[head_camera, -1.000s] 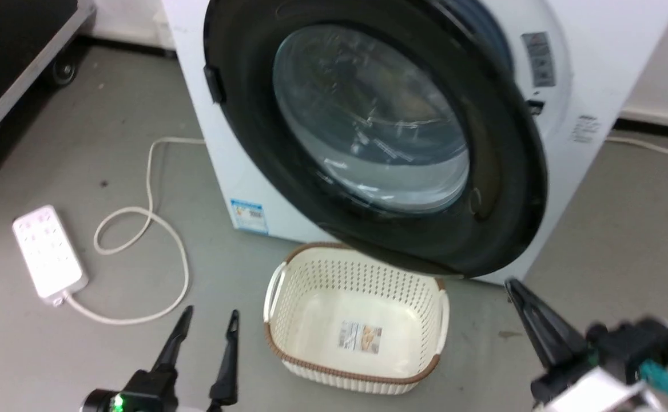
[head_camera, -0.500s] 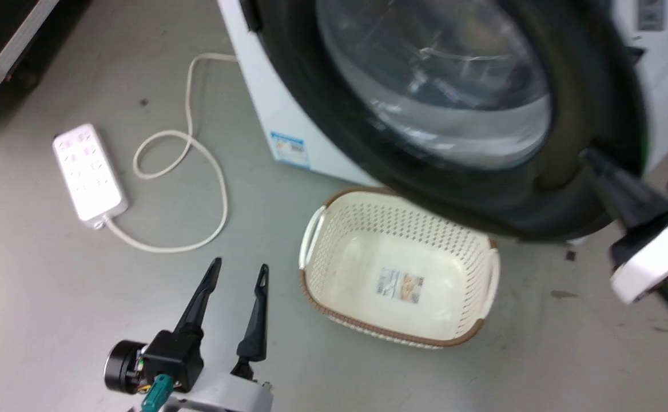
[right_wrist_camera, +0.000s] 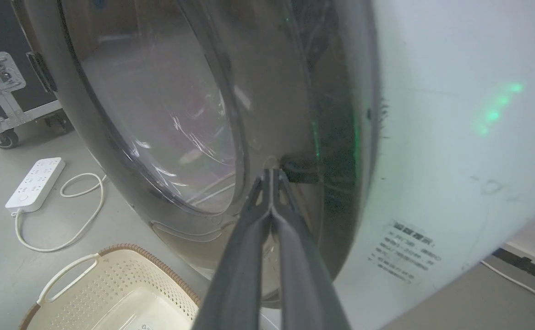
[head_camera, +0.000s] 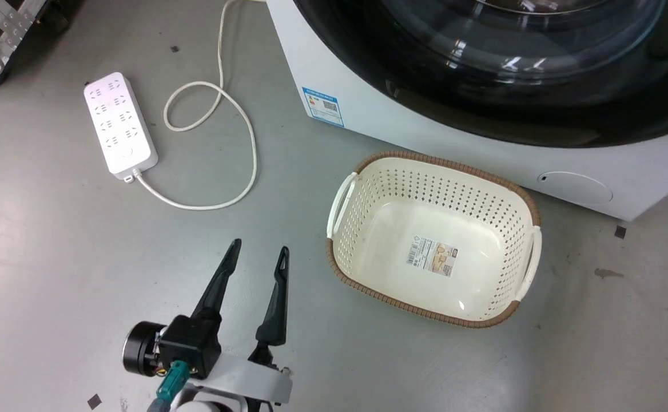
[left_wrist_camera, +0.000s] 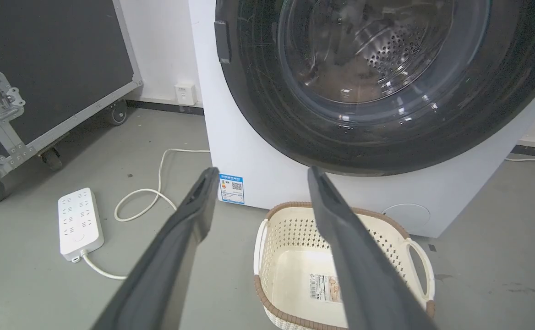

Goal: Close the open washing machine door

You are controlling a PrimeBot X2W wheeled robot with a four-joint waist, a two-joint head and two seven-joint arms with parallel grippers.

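washing machine door (left_wrist_camera: 382,78) lay against the washing machine (left_wrist_camera: 231,137) front, apparently shut | right gripper (right_wrist_camera: 272,176): fingers together, tips on the door's black rim | left gripper (head_camera: 258,247): fingers apart, empty | remaining: latch unconfirmed, task judged nearly done

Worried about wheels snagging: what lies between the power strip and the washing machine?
A looped white cord on otherwise bare grey floor lies between the power strip and the washing machine, as the head view shows.
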